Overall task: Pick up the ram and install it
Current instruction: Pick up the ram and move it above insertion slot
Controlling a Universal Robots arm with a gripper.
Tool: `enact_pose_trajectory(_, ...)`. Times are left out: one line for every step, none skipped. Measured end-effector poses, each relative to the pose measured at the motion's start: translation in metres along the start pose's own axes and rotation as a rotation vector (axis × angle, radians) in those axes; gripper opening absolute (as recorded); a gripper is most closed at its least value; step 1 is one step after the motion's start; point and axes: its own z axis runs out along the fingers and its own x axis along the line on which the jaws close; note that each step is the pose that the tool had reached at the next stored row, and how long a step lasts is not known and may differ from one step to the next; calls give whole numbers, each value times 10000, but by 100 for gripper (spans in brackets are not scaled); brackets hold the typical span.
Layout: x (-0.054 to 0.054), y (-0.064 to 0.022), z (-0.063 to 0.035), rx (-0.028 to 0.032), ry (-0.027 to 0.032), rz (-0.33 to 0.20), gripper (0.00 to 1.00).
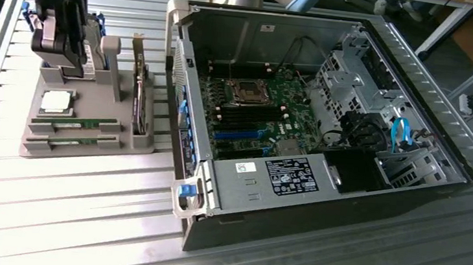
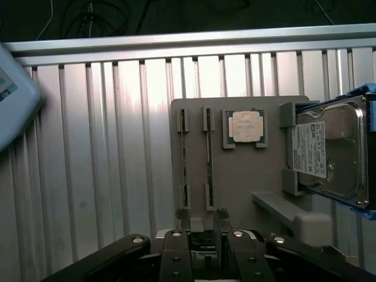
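Observation:
Two green ram sticks point(image 1: 74, 121) point(image 1: 73, 136) stand on edge in slots at the near end of a grey holder point(image 1: 87, 151) on the exterior view's left. From the wrist they appear as two thin strips point(image 2: 184, 158) point(image 2: 208, 155). My gripper point(image 1: 69, 69) hangs over the holder's far end, apart from the ram sticks. Its jaws are open with nothing between them, and the fingertips point(image 2: 182, 220) show close to the ends of the ram slots. The gripper point(image 2: 201, 226) is empty.
A square silver processor point(image 1: 55, 102) point(image 2: 245, 126) sits on the holder beside the ram. A hard drive point(image 2: 326, 150) in a blue frame lies past it. The open computer case point(image 1: 300, 197) fills the exterior view's right, its motherboard point(image 1: 251, 114) exposed. Ribbed metal table all around.

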Motion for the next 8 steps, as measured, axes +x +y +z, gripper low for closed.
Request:
enact_pose_trajectory(0,0,11,-1,1,0,29)
enact_pose_trajectory(0,-1,19,0,0,0,29)
enact_pose_trajectory(1,-2,34,0,0,0,29)
enact_pose_trajectory(1,-2,41,1,-1,0,29)
enact_pose_trajectory(2,0,55,-1,1,-1,29)
enact_pose_trajectory(2,3,63,0,0,-1,29)
enact_pose_trajectory(3,9,74,-1,1,-1,29)
enact_pose_trajectory(4,23,90,1,-1,-5,29)
